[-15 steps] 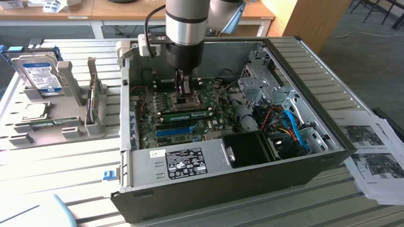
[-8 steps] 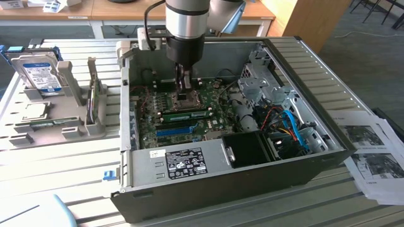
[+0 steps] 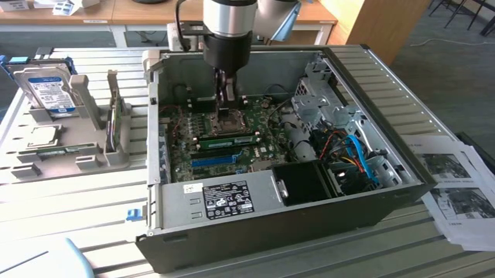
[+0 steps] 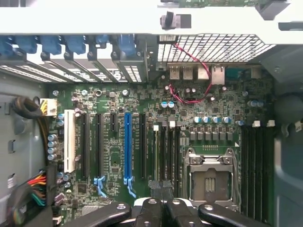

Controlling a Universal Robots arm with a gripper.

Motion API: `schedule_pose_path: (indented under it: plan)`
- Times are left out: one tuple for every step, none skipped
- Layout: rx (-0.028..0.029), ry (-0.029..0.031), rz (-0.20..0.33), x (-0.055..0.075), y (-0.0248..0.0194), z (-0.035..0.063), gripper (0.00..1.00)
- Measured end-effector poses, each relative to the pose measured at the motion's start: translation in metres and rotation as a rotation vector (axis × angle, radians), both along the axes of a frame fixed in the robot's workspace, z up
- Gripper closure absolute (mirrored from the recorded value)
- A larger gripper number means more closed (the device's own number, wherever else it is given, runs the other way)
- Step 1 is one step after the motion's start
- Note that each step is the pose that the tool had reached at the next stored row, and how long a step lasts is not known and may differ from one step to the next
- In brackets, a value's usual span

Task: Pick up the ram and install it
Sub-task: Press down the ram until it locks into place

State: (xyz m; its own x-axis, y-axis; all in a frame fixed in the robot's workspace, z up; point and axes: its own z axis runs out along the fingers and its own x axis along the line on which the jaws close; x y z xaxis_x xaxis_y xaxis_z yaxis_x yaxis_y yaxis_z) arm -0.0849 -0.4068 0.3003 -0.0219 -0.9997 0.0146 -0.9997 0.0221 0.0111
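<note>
the case (image 3: 386,78) lies open on its side, and its walls close in the motherboard (image 4: 113,163) all round. in the exterior view the arm comes straight down through the open top. it has free room above the board, but a drive cage (image 3: 321,98) and a tangle of cables (image 3: 352,153) crowd the exterior view's right. a black shroud (image 3: 305,182) and the silver power supply (image 3: 220,197) block the near edge. outside the case, a grey tray (image 3: 46,168) holding a hard drive (image 3: 46,90) sits on the exterior view's left, and loose papers (image 3: 456,191) lie on the right.

the gripper (image 3: 224,109) hangs low over the board, just above the cpu socket (image 3: 229,123). in the wrist view the gripper (image 4: 162,196) is clenched, its fingers (image 4: 154,191) pressed against each other over the slots beside the socket (image 4: 210,177).

the ram (image 3: 229,139) is a long, thin green stick with dark chips. it stands on edge in the slot bank just beside the socket, parallel to the blue slot (image 3: 214,160) and apart from the fingers. in the wrist view it is probably the pale thin line (image 4: 156,151) in the slot farthest from the socket, though seen edge-on that is hard to confirm. the blue slot (image 4: 127,146) lies well to the side of it.
</note>
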Motion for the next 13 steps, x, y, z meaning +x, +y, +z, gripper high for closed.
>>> schedule_pose_path:
  plan:
    - [0.0001, 0.0, 0.0, 0.0, 0.0, 0.0021, 0.91]
    - [0.0, -0.0001, 0.0, 0.0, 0.0, 0.0041, 0.91]
    - [0.0001, -0.0001, 0.0, 0.0, 0.0, 0.0061, 0.91]
    - [0.0001, 0.0, 0.0, 0.0, 0.0, 0.008, 0.91]
    - [0.0, 0.0, 0.0, 0.0, 0.0, 0.01, 0.91]
    - [0.0, 0.0, 0.0, 0.0, 0.0, 0.0121, 0.91]
    - [0.0, -0.0001, 0.0, 0.0, 0.0, 0.0141, 0.91]
    - [0.0, 0.0, 0.0, 0.0, 0.0, 0.0161, 0.91]
    - [0.0, 0.0, 0.0, 0.0, 0.0, 0.0181, 0.91]
    - [0.0, 0.0, 0.0, 0.0, 0.0, 0.0201, 0.91]
    - [0.0, -0.0001, 0.0, 0.0, 0.0, 0.0222, 0.91]
    - [0.0001, -0.0001, 0.0, 0.0, 0.0, 0.0243, 0.91]
    - [0.0, 0.0, 0.0, 0.0, 0.0, 0.0266, 0.91]
